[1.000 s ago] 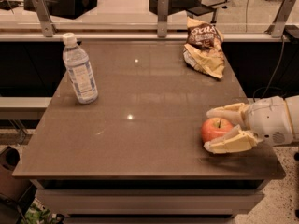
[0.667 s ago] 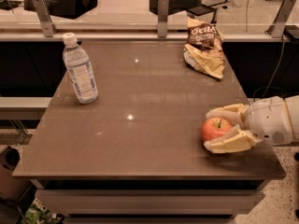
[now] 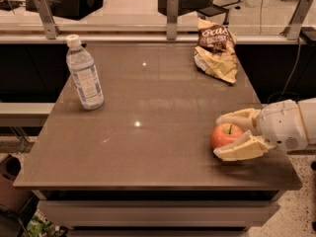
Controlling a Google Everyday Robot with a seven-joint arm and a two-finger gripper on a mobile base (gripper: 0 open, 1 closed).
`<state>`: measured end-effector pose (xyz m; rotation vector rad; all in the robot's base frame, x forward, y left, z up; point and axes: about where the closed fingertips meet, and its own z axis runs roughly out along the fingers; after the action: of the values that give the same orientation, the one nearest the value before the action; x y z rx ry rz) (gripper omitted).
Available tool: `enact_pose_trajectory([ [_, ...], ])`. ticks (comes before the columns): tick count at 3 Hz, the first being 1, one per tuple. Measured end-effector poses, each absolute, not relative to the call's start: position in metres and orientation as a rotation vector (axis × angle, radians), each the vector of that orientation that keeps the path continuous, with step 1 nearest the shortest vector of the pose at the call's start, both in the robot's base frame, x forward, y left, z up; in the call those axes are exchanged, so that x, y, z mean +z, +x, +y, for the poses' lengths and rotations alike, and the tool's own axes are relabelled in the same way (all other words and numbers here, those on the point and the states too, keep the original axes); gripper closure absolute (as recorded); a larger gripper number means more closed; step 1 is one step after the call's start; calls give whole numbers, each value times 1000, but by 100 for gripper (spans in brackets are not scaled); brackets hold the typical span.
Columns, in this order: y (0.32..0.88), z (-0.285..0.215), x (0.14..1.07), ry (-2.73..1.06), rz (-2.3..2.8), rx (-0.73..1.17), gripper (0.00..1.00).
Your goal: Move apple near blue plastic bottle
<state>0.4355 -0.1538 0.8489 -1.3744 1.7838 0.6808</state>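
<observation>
The red-orange apple (image 3: 226, 134) sits on the brown table (image 3: 148, 112) near its front right corner. My gripper (image 3: 220, 136) reaches in from the right, with one cream finger (image 3: 237, 118) behind the apple and one in front of it, both close against it. The blue plastic bottle (image 3: 85, 74) with a white cap stands upright at the table's left side, far from the apple.
A brown and yellow chip bag (image 3: 215, 49) lies at the back right of the table. A rail with metal posts (image 3: 172, 16) runs along the far edge. The table's front edge is a short way in front of the apple.
</observation>
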Motion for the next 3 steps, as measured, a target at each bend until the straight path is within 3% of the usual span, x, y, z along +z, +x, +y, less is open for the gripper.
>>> enact_pose_trajectory([
  [3,468,-138,892,-1314,1742,629,100],
])
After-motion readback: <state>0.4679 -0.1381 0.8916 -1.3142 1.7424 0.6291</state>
